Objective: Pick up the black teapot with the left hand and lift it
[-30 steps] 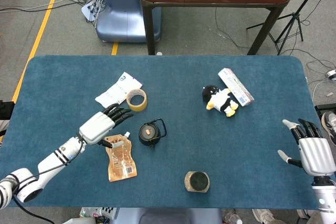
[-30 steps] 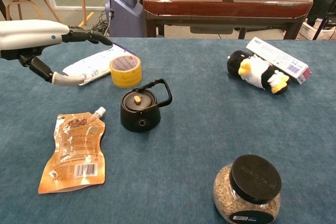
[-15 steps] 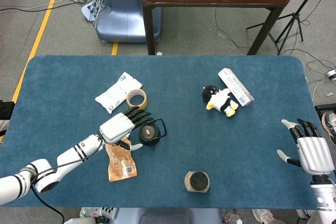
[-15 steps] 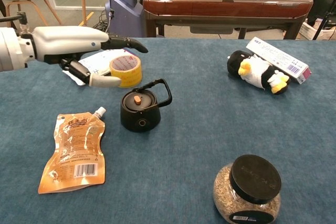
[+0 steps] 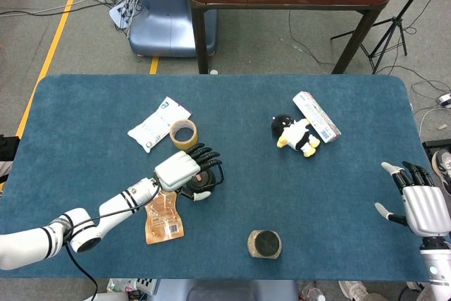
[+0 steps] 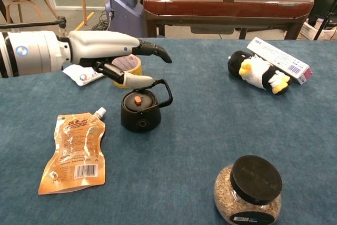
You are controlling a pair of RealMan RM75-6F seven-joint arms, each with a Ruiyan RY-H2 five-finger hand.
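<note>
The black teapot (image 6: 140,111) stands upright on the blue table, its cork-topped lid and looped handle showing in the chest view. In the head view the teapot (image 5: 206,180) is partly covered by my left hand (image 5: 184,168). In the chest view that left hand (image 6: 113,51) hovers just above the pot, fingers stretched out over the handle and thumb low beside the lid, holding nothing. Whether the thumb touches the pot is unclear. My right hand (image 5: 423,206) hovers open at the table's right edge, far from the pot.
An orange spouted pouch (image 6: 76,151) lies left of the pot. A tape roll (image 6: 126,64) and a white packet (image 5: 151,128) lie behind the hand. A penguin plush (image 6: 258,72) and a long box (image 6: 279,56) lie at the right, a black-lidded jar (image 6: 248,188) near the front.
My left hand has travelled right from beside the pouch until it is over the teapot. The teapot and my right hand have stayed put.
</note>
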